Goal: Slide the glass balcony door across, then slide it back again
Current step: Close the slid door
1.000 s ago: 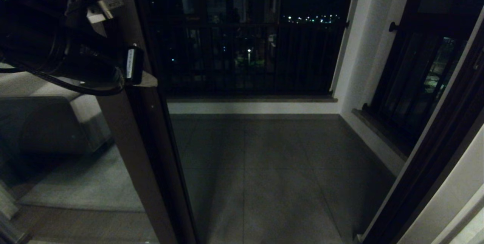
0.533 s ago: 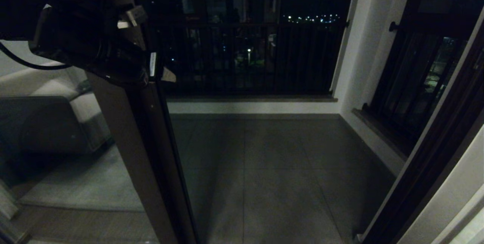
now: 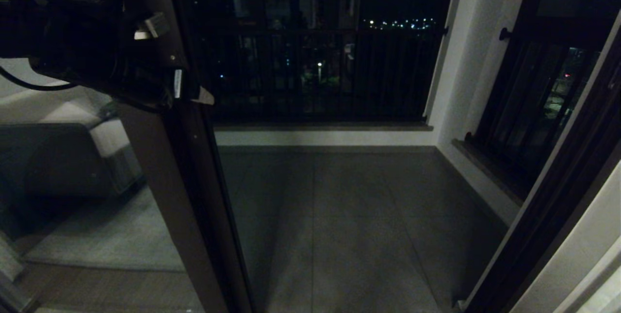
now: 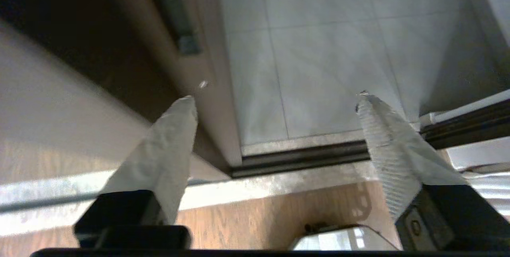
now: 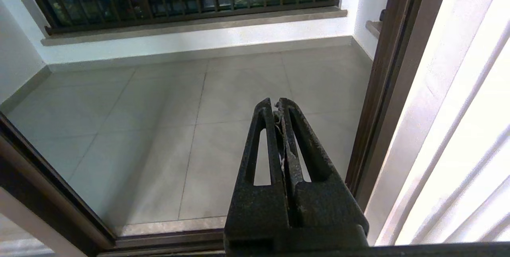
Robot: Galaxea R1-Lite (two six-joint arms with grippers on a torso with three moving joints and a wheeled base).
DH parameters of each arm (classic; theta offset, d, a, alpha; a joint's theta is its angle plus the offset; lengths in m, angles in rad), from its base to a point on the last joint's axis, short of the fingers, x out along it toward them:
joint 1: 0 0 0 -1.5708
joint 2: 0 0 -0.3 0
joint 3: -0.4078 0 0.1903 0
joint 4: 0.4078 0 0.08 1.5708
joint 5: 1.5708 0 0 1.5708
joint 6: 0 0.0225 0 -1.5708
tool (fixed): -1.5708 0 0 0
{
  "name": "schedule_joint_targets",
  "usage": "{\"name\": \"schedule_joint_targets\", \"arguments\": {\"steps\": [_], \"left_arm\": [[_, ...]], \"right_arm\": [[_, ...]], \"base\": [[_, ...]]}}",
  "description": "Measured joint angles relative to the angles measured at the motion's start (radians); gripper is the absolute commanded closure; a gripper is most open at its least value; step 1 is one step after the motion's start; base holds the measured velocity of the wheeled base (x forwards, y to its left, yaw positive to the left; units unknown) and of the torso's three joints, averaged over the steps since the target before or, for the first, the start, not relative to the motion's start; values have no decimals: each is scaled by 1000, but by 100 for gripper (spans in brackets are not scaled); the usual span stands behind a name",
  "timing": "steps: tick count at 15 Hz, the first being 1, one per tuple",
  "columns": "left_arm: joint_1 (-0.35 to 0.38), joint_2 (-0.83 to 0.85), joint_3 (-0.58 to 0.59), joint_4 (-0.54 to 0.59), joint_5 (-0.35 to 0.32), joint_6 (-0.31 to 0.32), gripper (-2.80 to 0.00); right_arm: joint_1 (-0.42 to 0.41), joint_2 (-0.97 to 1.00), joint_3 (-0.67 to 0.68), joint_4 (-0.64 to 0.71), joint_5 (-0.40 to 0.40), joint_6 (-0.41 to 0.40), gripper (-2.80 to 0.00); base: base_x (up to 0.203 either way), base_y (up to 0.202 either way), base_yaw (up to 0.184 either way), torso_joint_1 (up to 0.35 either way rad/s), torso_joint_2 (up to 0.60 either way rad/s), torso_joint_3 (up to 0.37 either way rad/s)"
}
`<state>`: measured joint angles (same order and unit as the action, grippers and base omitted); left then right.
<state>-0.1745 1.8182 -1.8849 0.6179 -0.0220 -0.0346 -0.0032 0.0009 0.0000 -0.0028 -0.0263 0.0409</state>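
Observation:
The glass balcony door stands slid to the left, its dark stile (image 3: 200, 182) edging the open doorway. In the left wrist view the same stile (image 4: 199, 61) carries a slim recessed handle (image 4: 171, 14). My left gripper (image 3: 190, 90) is high on the stile, open, with nothing gripped. One white finger (image 4: 175, 145) sits in front of the stile and the other finger (image 4: 382, 137) hangs over the balcony floor, so the stile's free edge lies between them. The handle is above the fingertips (image 4: 277, 101). My right gripper (image 5: 276, 103) is shut and empty, held low by the right door frame.
A brown fixed post (image 3: 155, 182) with glass showing a sofa (image 3: 58, 157) is left of the stile. The floor track (image 4: 303, 157) crosses the threshold. Beyond are the tiled balcony floor (image 3: 349, 216), a barred railing (image 3: 315, 75), a barred window (image 3: 533, 99) and the right frame (image 5: 382, 89).
My left gripper rose and swung right towards the stile's edge, then eased back a little to the left. The door has not moved, nor has the right arm.

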Motion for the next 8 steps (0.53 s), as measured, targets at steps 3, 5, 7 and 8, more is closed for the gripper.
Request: {"name": "schedule_joint_targets", "arguments": {"steps": [3, 5, 7, 8], "left_arm": [[3, 29, -1, -51, -4, 1, -280], [3, 50, -4, -55, -2, 8, -280], [2, 69, -9, -81, 0, 17, -280], [3, 75, -9, -100, 1, 16, -280]], "right_arm": [[0, 0, 0, 0, 0, 0, 0], [0, 0, 0, 0, 0, 0, 0], [0, 0, 0, 0, 0, 0, 0], [0, 0, 0, 0, 0, 0, 0]], "base": [[0, 0, 0, 0, 0, 0], [0, 0, 0, 0, 0, 0], [0, 0, 0, 0, 0, 0], [0, 0, 0, 0, 0, 0]]}}
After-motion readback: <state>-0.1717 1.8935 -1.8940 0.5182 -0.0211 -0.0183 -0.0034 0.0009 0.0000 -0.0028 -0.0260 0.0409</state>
